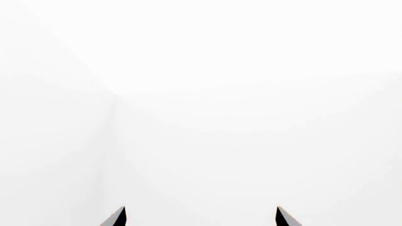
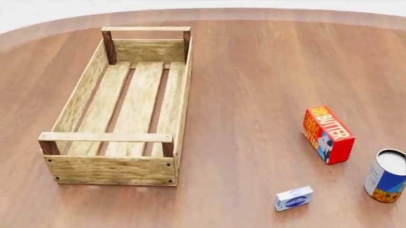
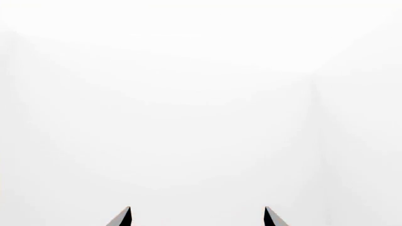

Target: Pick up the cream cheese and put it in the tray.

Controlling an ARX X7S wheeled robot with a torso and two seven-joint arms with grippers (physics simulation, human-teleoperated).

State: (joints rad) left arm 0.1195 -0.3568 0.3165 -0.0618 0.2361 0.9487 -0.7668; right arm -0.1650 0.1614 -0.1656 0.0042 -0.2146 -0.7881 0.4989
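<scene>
sim tabletop | brown wood table (image 2: 254, 71) | blank white bg, no room detail

On the brown wood surface (image 2: 254, 85) I see a red-orange butter box (image 2: 328, 134), with a blue-and-white can (image 2: 385, 175) near it.

Head view looks forward and down from above the near side of the wooden table (image 2: 254, 71), taking in the tray (image 2: 117, 168) at left and the far table edge at top. Left wrist view faces blank white walls, only left gripper (image 1: 201, 217) tips showing. Right wrist view likewise, right gripper (image 3: 197, 217) tips only. No scene overlap between wrist and head views.
</scene>
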